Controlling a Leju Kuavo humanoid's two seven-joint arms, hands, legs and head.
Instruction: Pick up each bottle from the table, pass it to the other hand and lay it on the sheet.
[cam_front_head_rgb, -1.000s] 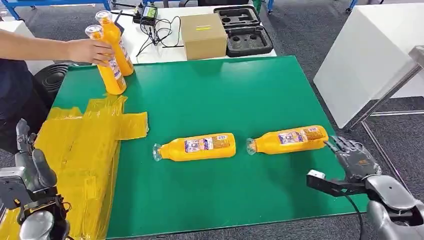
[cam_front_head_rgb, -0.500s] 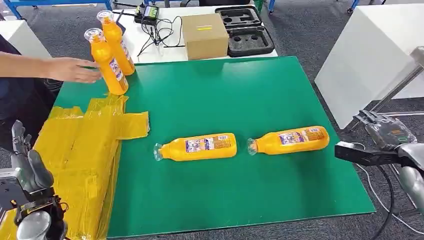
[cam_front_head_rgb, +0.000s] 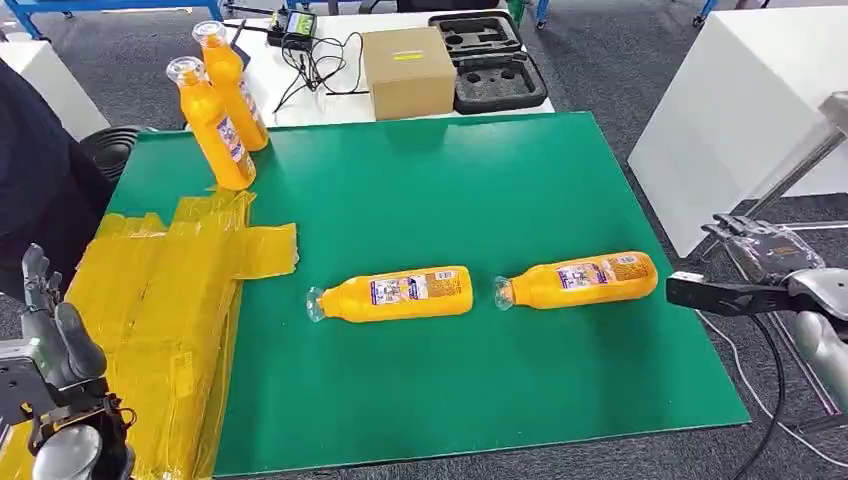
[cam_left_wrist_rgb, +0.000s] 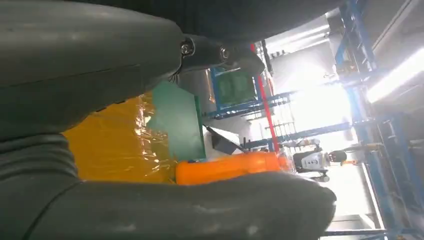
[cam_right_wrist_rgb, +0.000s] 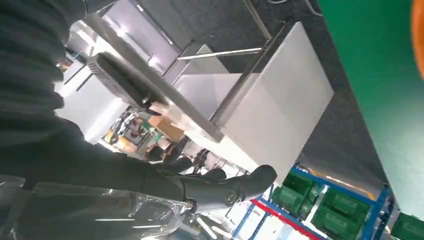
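Orange plastic bottles lie on their sides on the green tabletop (cam_front_head_rgb: 420, 190): one (cam_front_head_rgb: 390, 294) at the middle, another (cam_front_head_rgb: 577, 280) just to its right. Two more stand upright (cam_front_head_rgb: 212, 124) at the far left corner, beside the crinkled yellow sheet (cam_front_head_rgb: 160, 300). My right hand (cam_front_head_rgb: 765, 250) hangs spread and empty beyond the right edge; my left hand (cam_front_head_rgb: 48, 335) points upward, fingers apart, over the sheet.

In our left wrist view the left hand (cam_left_wrist_rgb: 150, 120) hides part of a bottle (cam_left_wrist_rgb: 227, 167). We find the bottles' label print (cam_front_head_rgb: 405, 289) too small to read.
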